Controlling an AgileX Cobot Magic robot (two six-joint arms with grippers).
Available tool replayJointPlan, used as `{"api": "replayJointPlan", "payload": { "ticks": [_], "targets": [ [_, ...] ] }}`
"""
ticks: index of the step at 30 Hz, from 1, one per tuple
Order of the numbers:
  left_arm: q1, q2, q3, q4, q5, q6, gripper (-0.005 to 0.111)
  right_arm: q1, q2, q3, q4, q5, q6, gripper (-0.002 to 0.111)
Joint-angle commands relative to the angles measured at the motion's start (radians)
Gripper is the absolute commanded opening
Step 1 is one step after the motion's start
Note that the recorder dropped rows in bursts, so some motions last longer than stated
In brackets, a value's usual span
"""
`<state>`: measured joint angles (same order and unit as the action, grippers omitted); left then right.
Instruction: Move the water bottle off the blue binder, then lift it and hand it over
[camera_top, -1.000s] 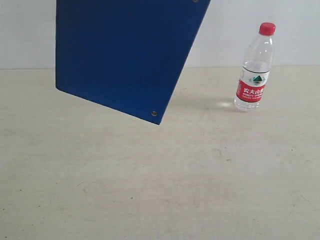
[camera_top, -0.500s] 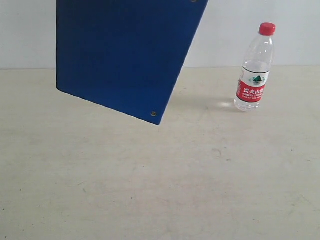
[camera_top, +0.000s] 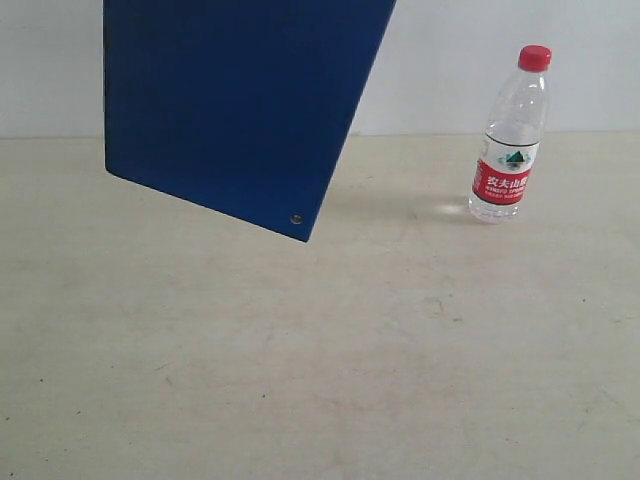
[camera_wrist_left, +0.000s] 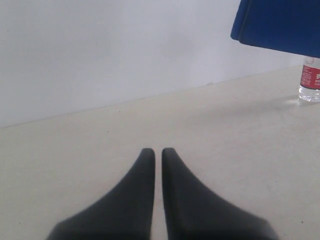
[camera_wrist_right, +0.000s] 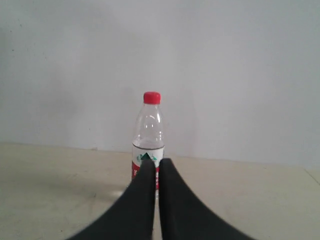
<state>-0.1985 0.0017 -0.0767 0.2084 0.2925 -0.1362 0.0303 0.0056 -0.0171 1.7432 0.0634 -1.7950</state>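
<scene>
The blue binder (camera_top: 230, 100) hangs tilted in the air at the upper left of the exterior view, one riveted corner pointing down at the table. Its top is cut off by the frame, so what holds it is hidden. The water bottle (camera_top: 510, 140) stands upright on the table at the back right, apart from the binder. My left gripper (camera_wrist_left: 158, 151) is shut on nothing above bare table, with a binder (camera_wrist_left: 280, 22) corner and the bottle (camera_wrist_left: 310, 82) far off. My right gripper (camera_wrist_right: 158, 162) is also shut and empty, and the bottle (camera_wrist_right: 149, 135) stands some way beyond its tips.
A beige table (camera_top: 350, 350) with faint scuffs fills the exterior view and meets a plain white wall (camera_top: 460, 60) at the back. Neither arm shows in the exterior view.
The binder has shifted a little to the left and upward. The bottle has not moved.
</scene>
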Motion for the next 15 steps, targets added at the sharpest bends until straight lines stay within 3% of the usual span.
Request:
{"api": "replayJointPlan", "payload": {
  "ticks": [1, 15],
  "targets": [
    [-0.01, -0.002, 0.004, -0.009, -0.008, -0.006, 0.004, 0.004, -0.006, 0.017, 0.001, -0.009, -0.001, 0.0],
    [-0.01, -0.002, 0.004, -0.009, -0.008, -0.006, 0.004, 0.004, -0.006, -0.023, 0.001, 0.015, -0.092, 0.0]
  ]
}}
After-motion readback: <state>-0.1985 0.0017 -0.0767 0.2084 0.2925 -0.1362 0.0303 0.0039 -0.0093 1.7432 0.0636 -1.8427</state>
